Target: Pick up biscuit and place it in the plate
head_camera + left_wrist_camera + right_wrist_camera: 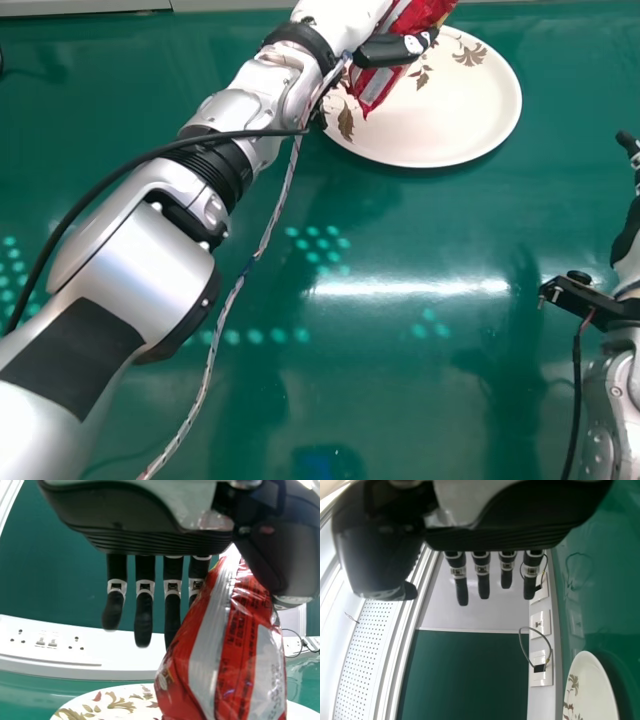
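In the head view my left hand (385, 51) is over the back left part of the plate (440, 140), its thumb against the red biscuit packet (376, 88). The left wrist view shows the same hand (143, 617) pinching the packet (227, 650) between thumb and fingers, with the floral plate (82, 702) beyond. The packet hangs tilted; whether its lower end touches the plate I cannot tell. Off to the right is my right hand (628, 143), whose fingers (483, 582) are extended and hold nothing. Part of the plate (590, 685) shows in the right wrist view.
The glossy green table (400, 370) reflects light in front of the plate. A cable and a braided cord run along my left arm. A black bracket (580, 296) with a cable sits at my right wrist. White socket panels (50, 642) line the table's far side.
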